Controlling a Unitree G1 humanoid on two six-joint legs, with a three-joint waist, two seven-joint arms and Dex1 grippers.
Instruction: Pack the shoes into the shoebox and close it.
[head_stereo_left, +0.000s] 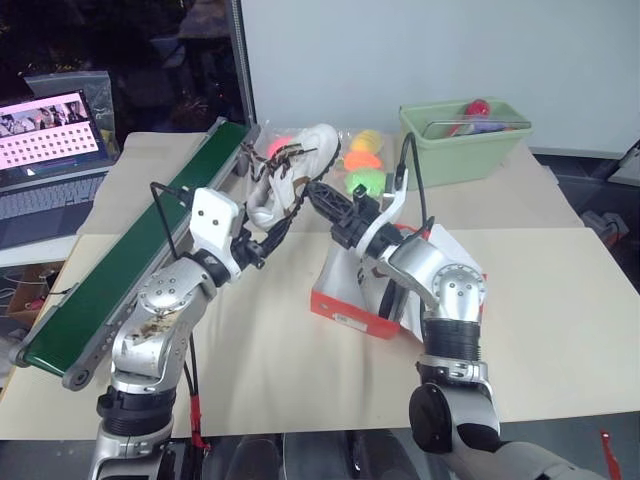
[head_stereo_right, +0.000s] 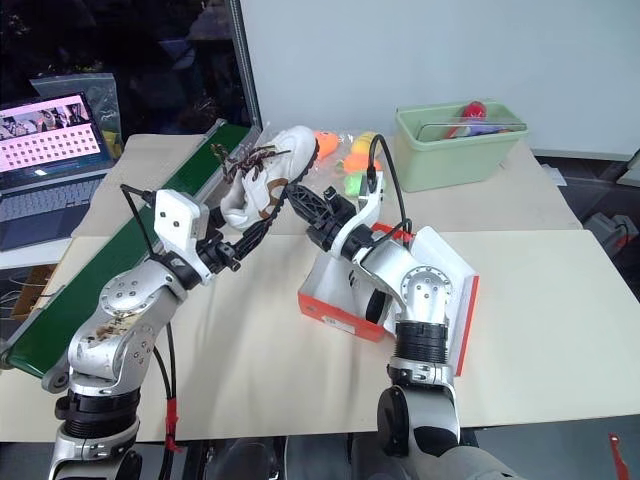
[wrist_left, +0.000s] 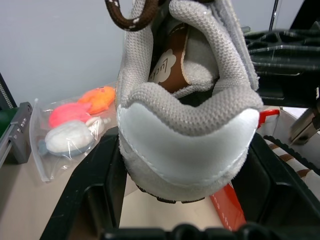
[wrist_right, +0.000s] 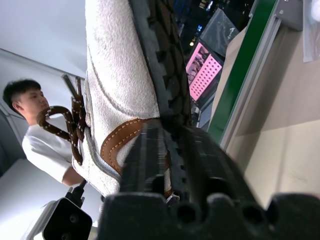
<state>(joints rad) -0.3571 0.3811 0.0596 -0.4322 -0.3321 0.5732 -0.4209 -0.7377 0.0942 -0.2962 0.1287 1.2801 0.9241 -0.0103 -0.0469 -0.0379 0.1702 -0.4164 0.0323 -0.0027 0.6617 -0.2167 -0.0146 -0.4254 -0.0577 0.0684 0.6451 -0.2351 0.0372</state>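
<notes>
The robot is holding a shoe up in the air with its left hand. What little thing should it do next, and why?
Probably let the right hand open, so it can take hold of the shoe. Only the left hand grips the shoe above the table, and the right hand's fingers are nearly shut on nothing beside it. The open box sits just below the right arm, so that arm looks best placed to lower it in.

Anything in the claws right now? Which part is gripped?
Only the left holds a white sneaker in the air. The left claw clamps its heel; the right claw is empty, its tips by the sole, mid-shoe.
</notes>
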